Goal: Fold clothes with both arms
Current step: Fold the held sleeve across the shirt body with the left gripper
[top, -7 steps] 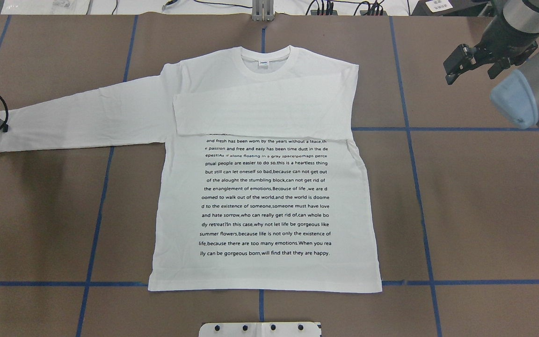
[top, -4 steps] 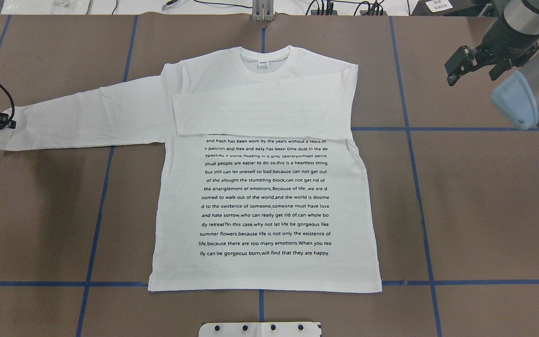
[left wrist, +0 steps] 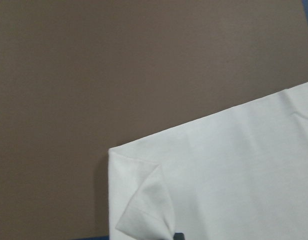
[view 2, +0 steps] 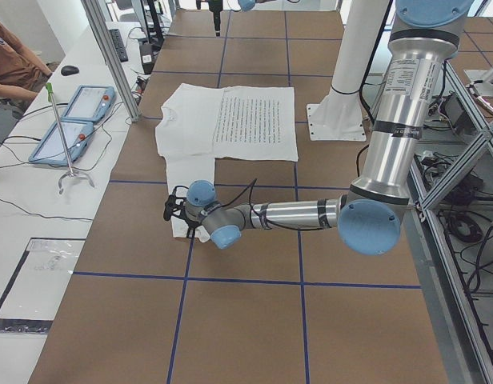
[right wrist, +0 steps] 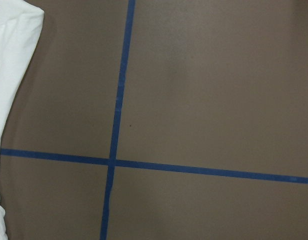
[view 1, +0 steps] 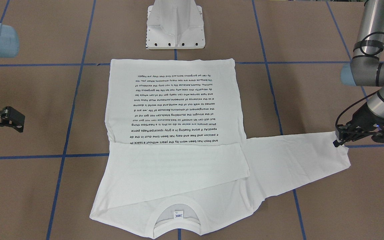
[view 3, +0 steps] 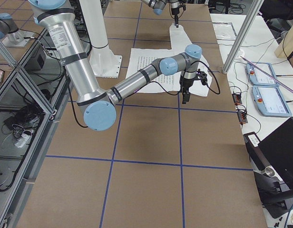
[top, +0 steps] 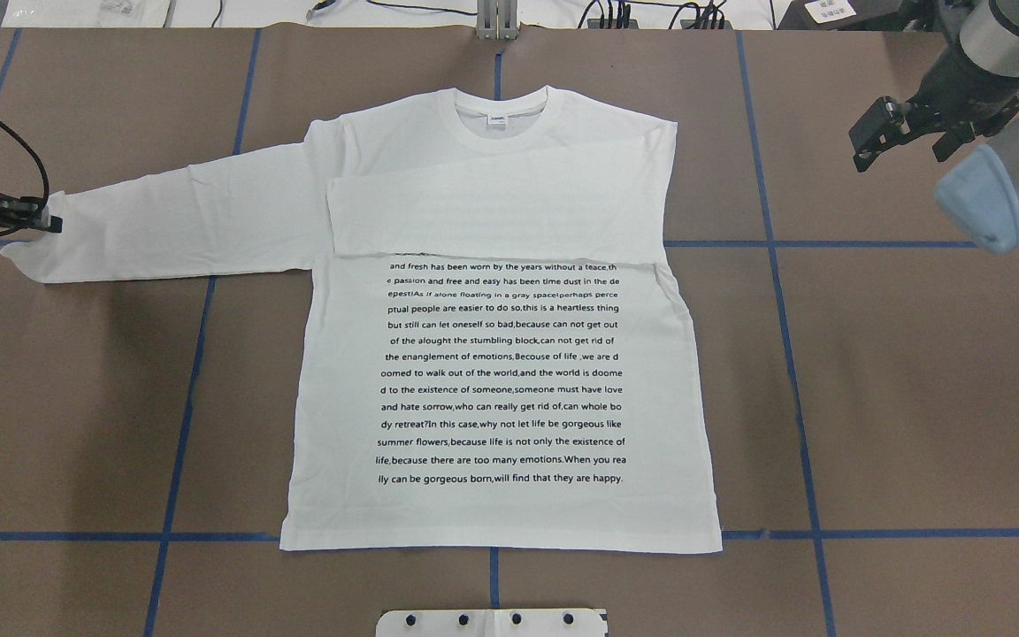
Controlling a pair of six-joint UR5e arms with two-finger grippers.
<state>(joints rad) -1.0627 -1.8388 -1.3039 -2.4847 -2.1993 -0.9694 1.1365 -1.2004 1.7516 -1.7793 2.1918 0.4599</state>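
At the overhead view's left edge, the left pincer [top: 49,223] clamps the white shirt's [top: 509,398] outstretched sleeve [top: 182,221]. The folded sleeve [top: 492,217] crosses the chest, the right pincer [top: 903,133] hangs released, and the body looks not yet folded.

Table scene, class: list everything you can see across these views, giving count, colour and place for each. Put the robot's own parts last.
shirt: one, white with black text, flat mid-table, one sleeve folded across the chest, the other stretched out sideways
table: one, brown
tape lines: several, blue, a grid on the table
pendants: two, blue-grey, on the side bench
person: one, brown top, beside the bench
pedestal base: one, white, at the shirt's hem edge
left arm, right arm: grey-silver, pale-blue caps
left claw: black, closed on the outstretched cuff
right claw: black, open, clear of the shirt
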